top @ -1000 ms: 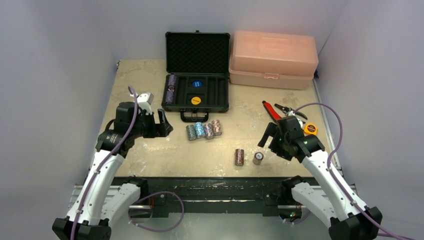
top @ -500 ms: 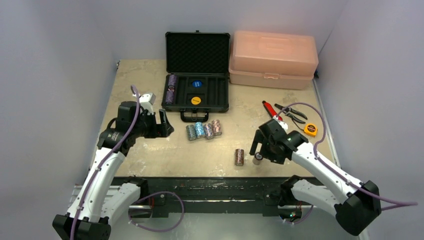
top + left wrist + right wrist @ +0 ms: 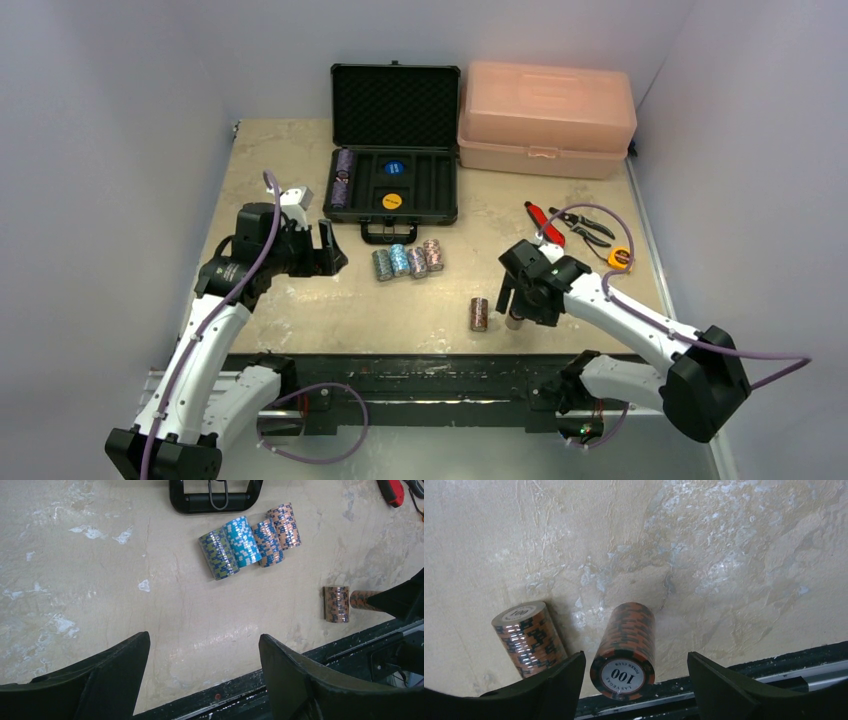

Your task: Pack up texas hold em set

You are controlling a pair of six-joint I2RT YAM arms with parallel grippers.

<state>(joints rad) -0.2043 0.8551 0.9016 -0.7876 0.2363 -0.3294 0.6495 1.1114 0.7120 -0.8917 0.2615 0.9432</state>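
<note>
The black case (image 3: 395,160) lies open at the back, with a purple chip stack (image 3: 343,178) in its left slot and a blue and a yellow disc in the tray. Four chip stacks (image 3: 408,260) (image 3: 250,540) lie in a row before its handle. Two orange stacks sit near the front edge. My right gripper (image 3: 512,305) (image 3: 635,656) is open and straddles the right orange stack (image 3: 626,640), with a gap on the right side. The left orange stack (image 3: 479,314) (image 3: 526,637) sits just outside its left finger. My left gripper (image 3: 330,248) (image 3: 204,636) is open and holds nothing, over bare table left of the row.
A pink toolbox (image 3: 545,118) stands right of the case. Red-handled pliers (image 3: 545,222), black pliers (image 3: 585,225) and a yellow tape measure (image 3: 620,258) lie at the right. A small white bracket (image 3: 293,197) sits on the left gripper. The black front rail (image 3: 420,365) runs close in front of the orange stacks.
My right arm has swung left and forward from near the tape measure until its jaws stand around the right orange stack, and they have narrowed a little. The left arm has barely moved.
</note>
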